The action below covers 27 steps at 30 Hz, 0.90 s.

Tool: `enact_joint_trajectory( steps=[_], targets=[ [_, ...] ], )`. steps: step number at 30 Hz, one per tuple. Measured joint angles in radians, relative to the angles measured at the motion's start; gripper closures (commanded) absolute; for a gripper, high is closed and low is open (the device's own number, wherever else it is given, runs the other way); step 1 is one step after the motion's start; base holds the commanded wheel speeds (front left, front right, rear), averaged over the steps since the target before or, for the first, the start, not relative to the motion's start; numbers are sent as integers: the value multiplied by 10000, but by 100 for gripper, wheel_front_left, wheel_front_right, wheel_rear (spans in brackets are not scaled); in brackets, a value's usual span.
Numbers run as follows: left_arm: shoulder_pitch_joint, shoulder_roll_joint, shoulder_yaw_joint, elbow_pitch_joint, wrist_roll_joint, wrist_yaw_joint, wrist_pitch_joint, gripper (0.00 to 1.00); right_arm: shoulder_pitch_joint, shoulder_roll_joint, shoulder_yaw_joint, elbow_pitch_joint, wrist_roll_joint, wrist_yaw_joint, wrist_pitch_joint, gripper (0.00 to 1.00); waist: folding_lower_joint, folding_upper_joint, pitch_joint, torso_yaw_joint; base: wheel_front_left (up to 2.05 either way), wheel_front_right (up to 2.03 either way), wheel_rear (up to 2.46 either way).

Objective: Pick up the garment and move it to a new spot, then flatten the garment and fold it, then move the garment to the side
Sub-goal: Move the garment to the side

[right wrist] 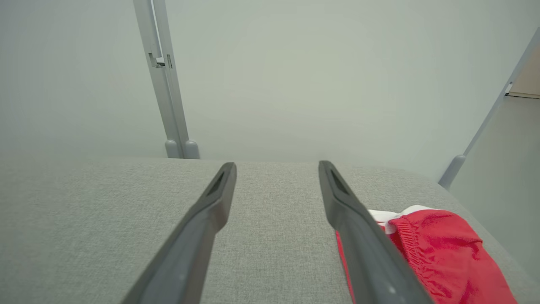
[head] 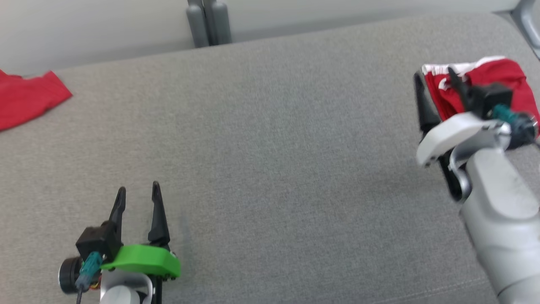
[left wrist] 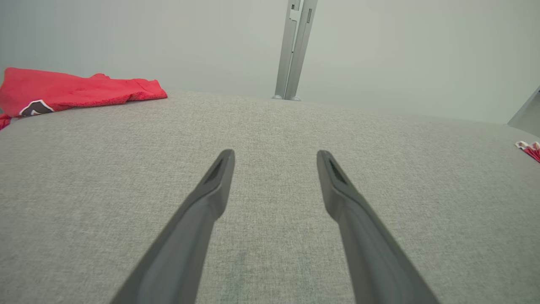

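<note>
The garment (head: pixel 502 80), red with white trim, lies bunched in a compact fold at the far right of the grey padded surface (head: pixel 270 147). My right gripper (head: pixel 434 78) hovers at its left edge, open, nothing between the fingers. In the right wrist view the garment (right wrist: pixel 438 249) sits beside and under the right finger of that gripper (right wrist: pixel 277 164). My left gripper (head: pixel 139 188) rests open over bare fabric at the lower left, far from the garment. The left wrist view shows its fingers spread wide (left wrist: pixel 275 154) and a sliver of the garment (left wrist: pixel 530 148) at the right edge.
A second red cloth (head: pixel 25 101) lies at the far left edge of the surface, also seen with a dark patch on it (left wrist: pixel 71 90). Grey metal posts (head: pixel 209 21) stand behind the back edge. A pale wall lies beyond.
</note>
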Motion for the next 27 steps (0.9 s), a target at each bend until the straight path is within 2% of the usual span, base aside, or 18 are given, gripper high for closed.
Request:
enact_joint_trajectory(
  steps=[8,14,21,27],
  targets=[
    [924,-96,318,-163,21,-96,-13,0,2894,1174,-614,-2194,56,-2,0,0,-1,0,-1214,543,0,0,0],
    [1375,-107,399,-374,134,-242,-13,0,4510,1703,-874,-3513,-378,-2,0,0,-1,0,-1653,1097,0,0,0],
    [1780,-221,353,-694,255,-345,-13,0,5655,1877,-1041,-4222,-573,-2,0,0,0,0,-1942,1479,0,0,0],
    [1821,-288,320,-719,288,-353,-13,0,6074,1881,-1068,-4362,-443,-4,0,0,-1,0,-1987,1483,0,0,0]
  ],
)
